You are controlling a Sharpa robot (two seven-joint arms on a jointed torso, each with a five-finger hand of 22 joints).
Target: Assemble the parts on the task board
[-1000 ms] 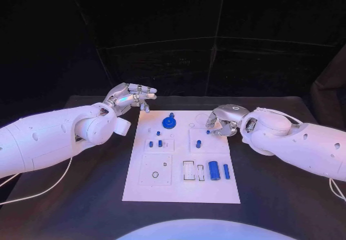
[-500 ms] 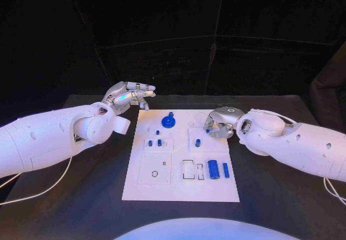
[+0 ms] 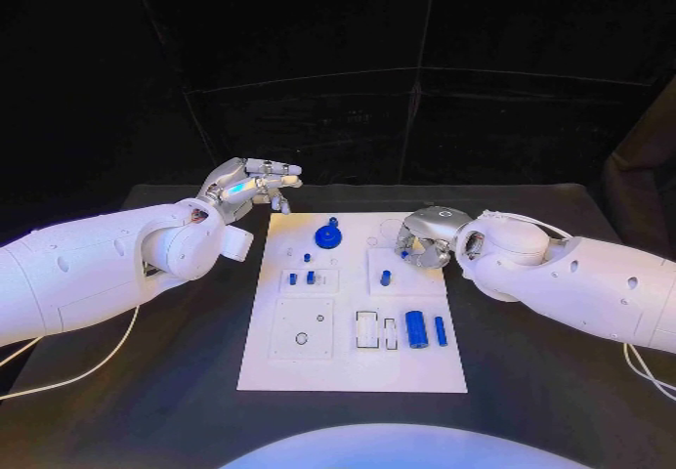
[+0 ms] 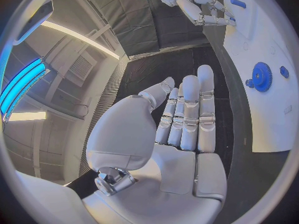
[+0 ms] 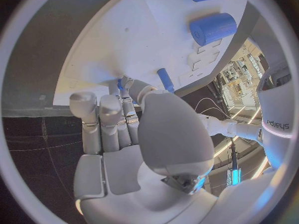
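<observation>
The white task board [image 3: 353,362] lies in the middle of the table. On it are a blue gear [image 3: 328,236], two short pegs [image 3: 302,277], a single peg [image 3: 386,277], a thick cylinder [image 3: 417,328] and a thin bar [image 3: 441,330]. My right hand [image 3: 427,237] hovers over the board's far right edge. Its thumb and a finger are around a small blue peg [image 5: 119,84] standing on the board [image 5: 143,40]. My left hand [image 3: 255,186] floats off the board's far left corner, with its fingers [image 4: 190,109] straight, side by side and empty.
The black table [image 3: 169,391] surrounds the board on all sides. Rectangular slots [image 3: 376,332] and a round hole [image 3: 302,339] sit in the board's near half. The left wrist view also shows the gear [image 4: 260,76] and my right hand [image 4: 209,12].
My right hand has edged a little inward over the board's far right part, closing in on the small peg. My left hand has barely moved.
</observation>
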